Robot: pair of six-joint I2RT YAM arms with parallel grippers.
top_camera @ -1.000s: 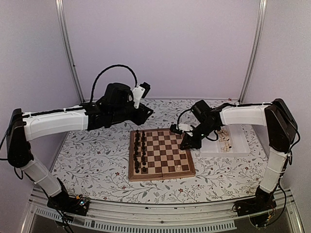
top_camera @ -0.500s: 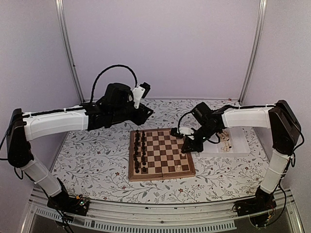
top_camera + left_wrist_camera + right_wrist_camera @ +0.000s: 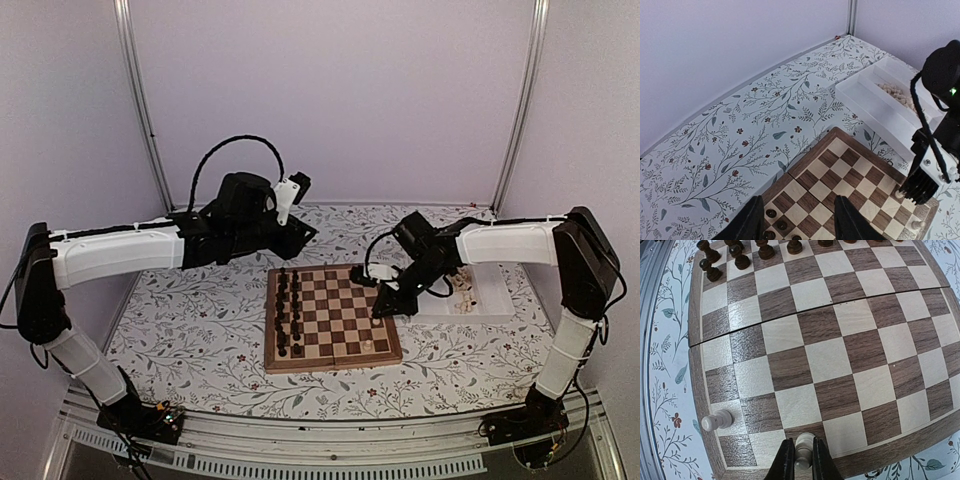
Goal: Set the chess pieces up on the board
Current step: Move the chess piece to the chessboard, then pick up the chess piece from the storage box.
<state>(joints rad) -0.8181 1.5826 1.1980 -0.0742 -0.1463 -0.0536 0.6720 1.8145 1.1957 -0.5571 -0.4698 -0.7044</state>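
The board (image 3: pixel 340 310) lies at the table's middle. Dark pieces (image 3: pixel 288 310) fill its two left columns. One pale chess piece (image 3: pixel 368 343) stands on the board's near right corner; it also shows in the right wrist view (image 3: pixel 716 420). My right gripper (image 3: pixel 383 305) is over the board's right edge column, shut on another pale piece (image 3: pixel 803 452), held just above a dark square. More pale pieces (image 3: pixel 461 290) lie in the white tray (image 3: pixel 495 300). My left gripper (image 3: pixel 300 232) hovers open and empty above the board's far edge (image 3: pixel 840 145).
The white ridged tray (image 3: pixel 875 107) sits right beside the board's right rim. The table has a floral cloth (image 3: pixel 190 320). Metal frame posts (image 3: pixel 140 100) and pale walls close the back and sides.
My right gripper has moved a little toward the near side along the board's right edge, still holding the pale piece. The left arm has barely moved.
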